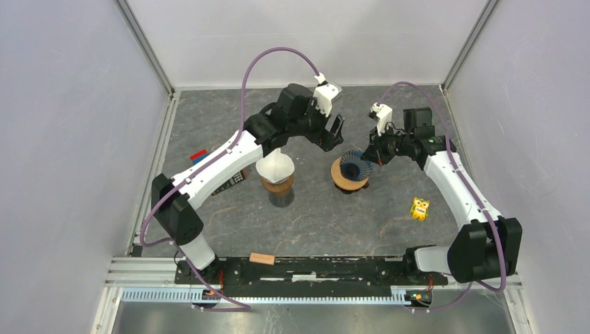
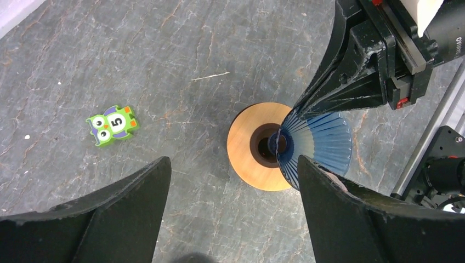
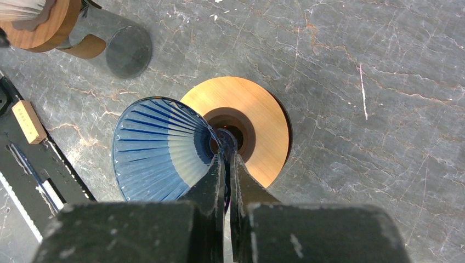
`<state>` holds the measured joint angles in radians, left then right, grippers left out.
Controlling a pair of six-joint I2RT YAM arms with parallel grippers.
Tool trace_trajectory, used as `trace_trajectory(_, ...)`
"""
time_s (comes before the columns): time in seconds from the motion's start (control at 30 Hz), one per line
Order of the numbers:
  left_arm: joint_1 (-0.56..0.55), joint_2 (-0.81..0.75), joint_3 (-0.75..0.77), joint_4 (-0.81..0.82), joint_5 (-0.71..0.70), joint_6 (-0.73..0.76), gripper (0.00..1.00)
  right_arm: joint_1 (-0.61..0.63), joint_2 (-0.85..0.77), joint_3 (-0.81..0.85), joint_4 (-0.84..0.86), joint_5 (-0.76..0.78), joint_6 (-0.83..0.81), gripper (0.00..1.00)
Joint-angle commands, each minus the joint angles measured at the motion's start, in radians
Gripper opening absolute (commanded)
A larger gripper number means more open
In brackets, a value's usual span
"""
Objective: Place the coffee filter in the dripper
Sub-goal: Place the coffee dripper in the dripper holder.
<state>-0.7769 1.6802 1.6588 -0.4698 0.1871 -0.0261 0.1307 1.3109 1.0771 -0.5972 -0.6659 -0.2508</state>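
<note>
The dripper (image 1: 355, 165) is a ribbed blue glass cone, tipped on its side over a round wooden ring (image 1: 343, 179). My right gripper (image 3: 227, 156) is shut on the cone's wall at its wide rim. The white paper coffee filter (image 1: 274, 166) stands apart to the left, in a wooden collar on a glass carafe (image 1: 278, 189); its edge shows in the right wrist view (image 3: 16, 8). My left gripper (image 2: 233, 161) hangs open just behind the dripper (image 2: 321, 145), nothing between its fingers. In the top view the left gripper (image 1: 335, 134) is between the filter and the dripper.
A small owl toy (image 1: 419, 208) lies to the front right of the dripper (image 2: 112, 125). A wooden block (image 1: 262, 259) rests on the base rail. A dark packet (image 1: 233, 181) lies under the left arm. Walls close in the table on three sides.
</note>
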Motion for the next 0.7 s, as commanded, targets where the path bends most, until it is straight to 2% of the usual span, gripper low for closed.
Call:
trace_trajectory(0.0, -0.021, 0.0, -0.046, 0.102, 0.006, -0.047, 0.89, 0.007, 0.024, 0.023, 0.039, -0.011, 0.019, 0.0)
trace_trajectory(0.4, -0.074, 0.049, -0.087, 0.101, -0.094, -0.031, 0.73, 0.013, 0.093, 0.051, 0.028, 0.022, 0.026, 0.0)
trace_trajectory(0.5, -0.077, 0.057, -0.107, 0.099, -0.102, -0.053, 0.66, 0.014, 0.108, 0.054, 0.031, 0.017, 0.03, 0.0)
trace_trajectory(0.6, -0.079, 0.068, -0.12, 0.089, -0.104, -0.084, 0.53, 0.015, 0.123, 0.053, 0.036, 0.015, 0.032, 0.0)
trace_trajectory(0.67, -0.079, 0.08, -0.12, 0.073, -0.092, -0.1, 0.5, 0.016, 0.13, 0.054, 0.037, 0.018, 0.034, 0.0)
